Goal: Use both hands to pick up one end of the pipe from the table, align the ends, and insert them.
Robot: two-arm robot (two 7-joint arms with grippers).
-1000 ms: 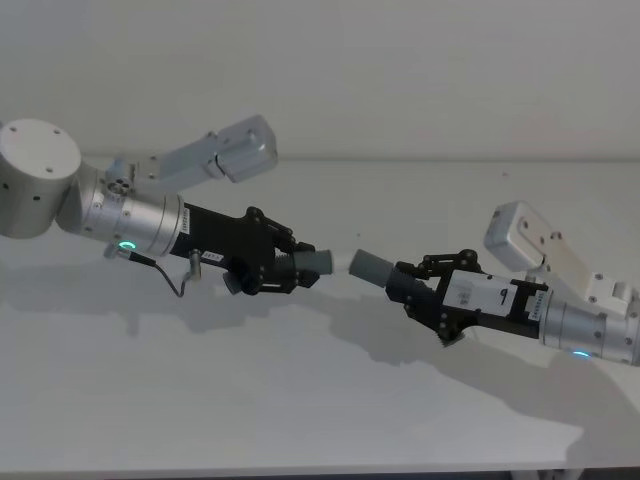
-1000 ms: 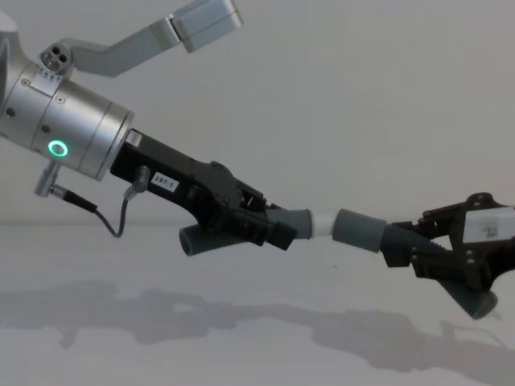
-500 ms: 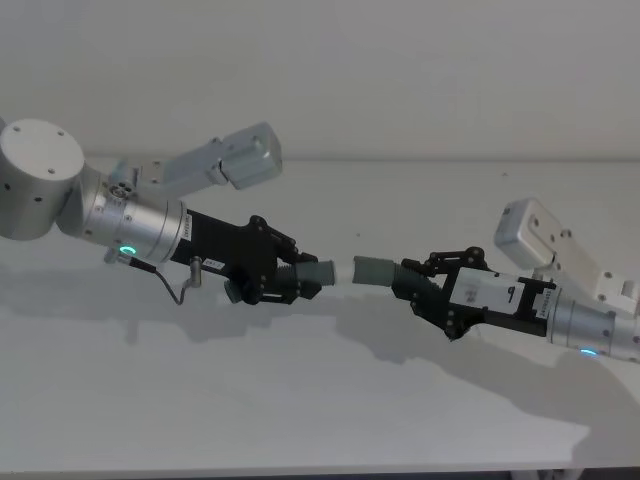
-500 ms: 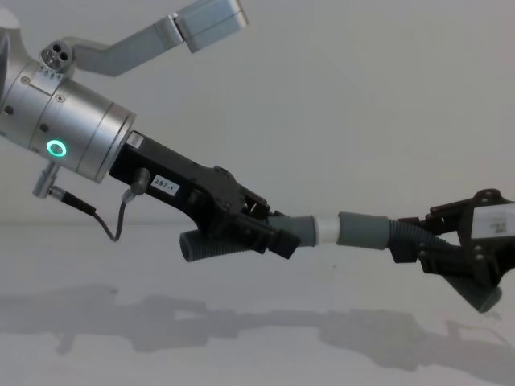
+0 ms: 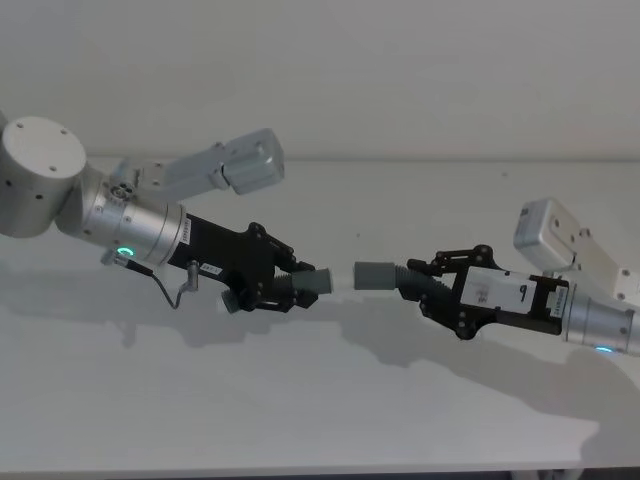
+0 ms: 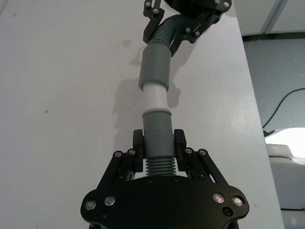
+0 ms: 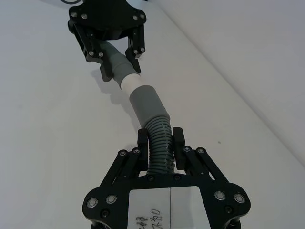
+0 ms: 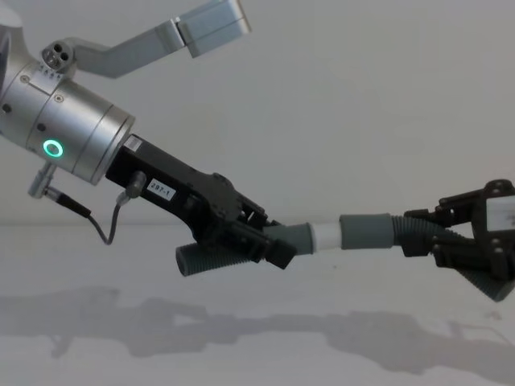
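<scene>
A plain pale wall [image 5: 400, 70] rises behind the far edge of the tabletop [image 5: 300, 400] and spans the whole background in the head and chest views, bare and evenly lit. In the right wrist view the same wall [image 7: 248, 47] meets the tabletop along a straight line. In the left wrist view a grey-blue floor [image 6: 276, 62] lies beyond the tabletop's side edge, lower down. A thin black cable [image 6: 287, 101] curves across that floor toward the tabletop's edge. Just beside the edge sits a white rounded object [image 6: 286, 157]; what it is cannot be told. Farther along the edge stand pale upright panels [image 6: 290, 14].
</scene>
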